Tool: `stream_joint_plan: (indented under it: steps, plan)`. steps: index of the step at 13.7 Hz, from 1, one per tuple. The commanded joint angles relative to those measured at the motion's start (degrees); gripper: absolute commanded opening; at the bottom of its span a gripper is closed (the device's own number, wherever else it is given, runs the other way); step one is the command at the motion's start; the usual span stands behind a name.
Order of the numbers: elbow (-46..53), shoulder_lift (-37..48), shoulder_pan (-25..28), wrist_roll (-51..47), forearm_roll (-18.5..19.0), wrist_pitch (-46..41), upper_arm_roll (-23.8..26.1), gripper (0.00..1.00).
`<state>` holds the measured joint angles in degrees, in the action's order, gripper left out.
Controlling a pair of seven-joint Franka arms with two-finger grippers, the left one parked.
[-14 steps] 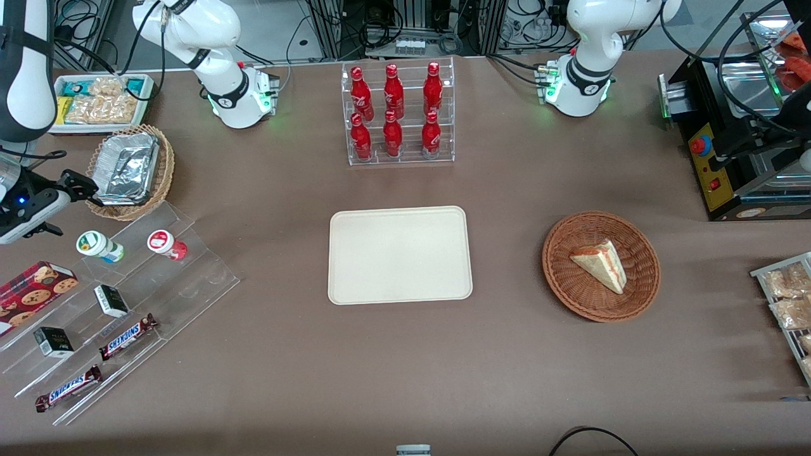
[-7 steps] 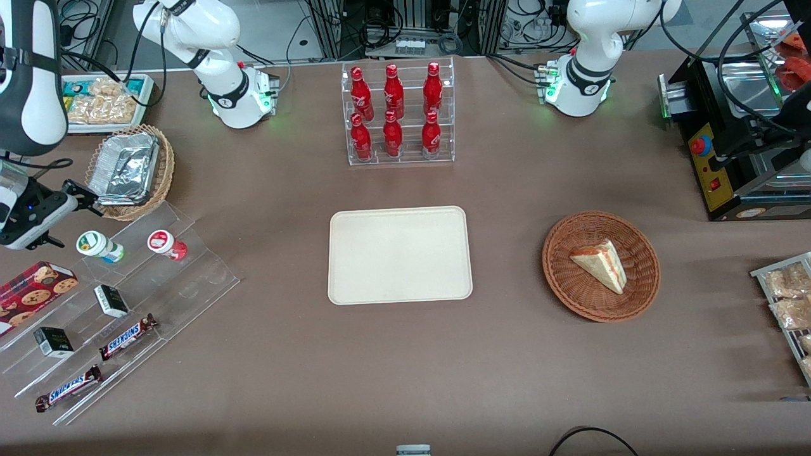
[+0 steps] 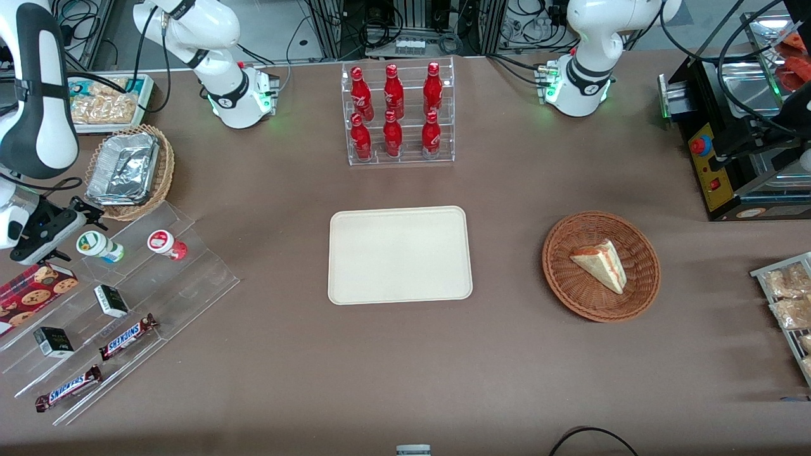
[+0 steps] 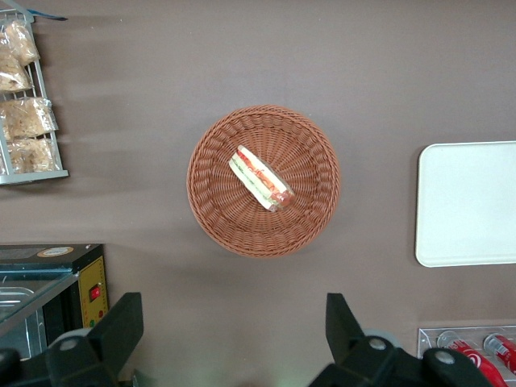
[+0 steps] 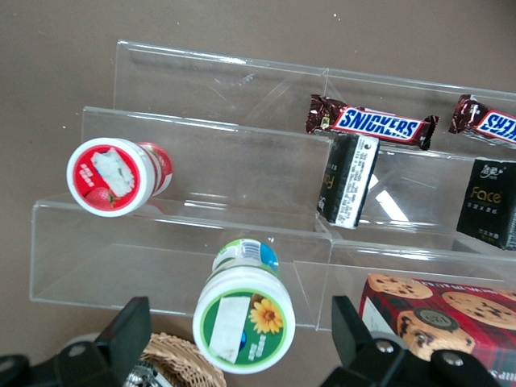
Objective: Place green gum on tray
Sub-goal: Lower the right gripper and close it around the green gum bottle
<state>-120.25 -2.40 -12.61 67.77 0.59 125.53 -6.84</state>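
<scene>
Two Snickers bars point(image 3: 68, 388) point(image 3: 128, 337) lie on the nearest steps of a clear acrylic stepped stand point(image 3: 190, 278) at the working arm's end of the bench point(image 3: 285, 380). Two small black boxes point(image 3: 53, 341) point(image 3: 111, 300) stand on the steps just farther from the front camera. A red cookie box point(image 3: 31, 288) lies beside them, at the edge of the stand.

The green gum point(image 3: 99, 246) rests on the farthest step of the stand. It is tilted, with its green-and-white lid turned toward the end effector point(image 5: 238, 316). A similar bottle with a red lid point(image 3: 166, 244) rests on the next step nearer the front camera, beside the green gum and nearer to the tray point(image 3: 399, 254). The two bottles do not touch.

The end effector hangs just above the green gum. Its fingers point(image 5: 129, 339) are spread wide, one on each side of the lid, and neither touches the bottle. Nothing is held.

The tray lies flat at the middle of the bench, well apart from the stand. Nothing lies on it. A round wicker basket point(image 3: 646, 266) holding a wedge of sandwich point(image 3: 599, 265) sits toward the parked arm's end of the bench, about as far from the front camera as the tray.

Farther from the front camera than the stand, a second wicker basket point(image 3: 166, 171) holds foil containers point(image 3: 123, 168). A clear rack point(image 3: 398, 158) with six red bottles point(image 3: 393, 95) stands farther from the camera than the tray.
</scene>
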Motion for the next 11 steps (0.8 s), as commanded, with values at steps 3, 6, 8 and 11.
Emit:
stream_joint_plan:
  steps: [3, 6, 8, 11]
  plan:
    - [0.1, -1.7, -0.6, 1.5, 0.0, 2.2, 0.2, 1.0]
    - [0.2, -2.2, -0.7, 1.7, 0.0, 2.6, 0.2, 1.0]
    - [0.1, -2.8, -1.4, 2.2, 0.0, 2.9, 0.2, 1.0]
    - [0.1, -3.0, -1.5, 2.5, 0.0, 2.8, 0.2, 0.99]
